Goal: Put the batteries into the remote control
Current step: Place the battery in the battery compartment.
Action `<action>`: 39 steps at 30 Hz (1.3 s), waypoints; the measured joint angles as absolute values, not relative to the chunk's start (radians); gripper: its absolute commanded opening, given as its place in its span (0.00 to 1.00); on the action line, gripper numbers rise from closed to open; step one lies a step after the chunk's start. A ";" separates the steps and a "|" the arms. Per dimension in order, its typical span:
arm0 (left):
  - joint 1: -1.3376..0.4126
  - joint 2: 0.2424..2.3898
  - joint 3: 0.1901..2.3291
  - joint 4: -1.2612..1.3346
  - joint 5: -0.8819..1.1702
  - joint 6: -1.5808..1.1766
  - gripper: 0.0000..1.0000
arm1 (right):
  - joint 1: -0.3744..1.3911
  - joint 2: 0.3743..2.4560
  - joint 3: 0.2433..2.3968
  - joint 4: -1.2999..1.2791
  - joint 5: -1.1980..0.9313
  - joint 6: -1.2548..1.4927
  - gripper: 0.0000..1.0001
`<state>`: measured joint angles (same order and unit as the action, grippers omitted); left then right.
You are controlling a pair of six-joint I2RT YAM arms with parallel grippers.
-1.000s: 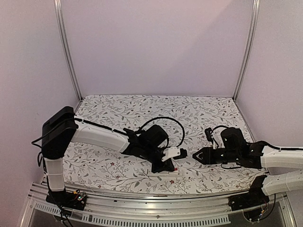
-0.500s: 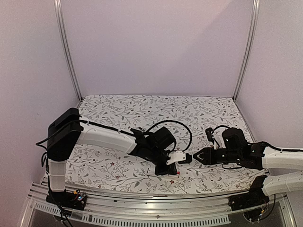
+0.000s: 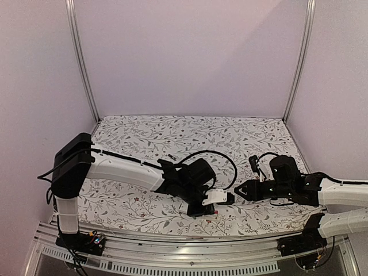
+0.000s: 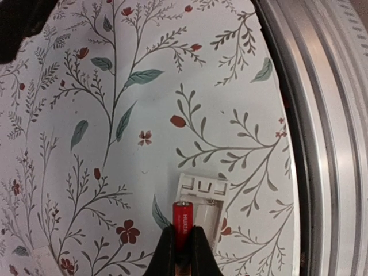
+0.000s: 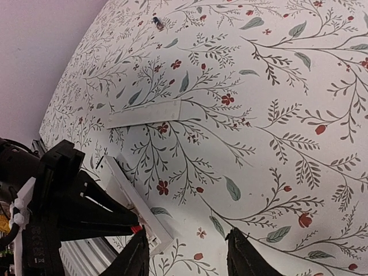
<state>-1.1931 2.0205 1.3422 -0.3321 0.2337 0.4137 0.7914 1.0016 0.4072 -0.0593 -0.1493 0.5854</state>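
Red-and-black, a battery point(image 4: 182, 217) sits pinched between the left fingers point(image 4: 167, 253), which are closed narrowly on it at the open bay of the white remote control point(image 4: 200, 192); whether it touches the bay cannot be told. The remote lies back-up on the floral-covered table point(image 3: 172, 129), close to the aluminium rail point(image 4: 322, 144) at its near edge. The right fingers point(image 5: 138, 256) hover partly apart, nothing between them, pointing toward the remote. A thin white cover strip point(image 5: 144, 115) lies flat farther in, apart from the remote.
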 measured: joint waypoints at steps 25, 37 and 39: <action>-1.232 1.993 1.299 -0.302 0.176 0.554 0.00 | 0.791 0.986 0.407 -0.039 -0.181 0.581 0.46; -1.226 2.005 1.303 -0.297 0.153 0.568 0.00 | 0.791 0.945 0.392 -0.030 -0.181 0.580 0.46; -1.225 2.005 1.303 -0.297 0.146 0.568 0.00 | 0.791 0.940 0.389 -0.029 -0.181 0.580 0.46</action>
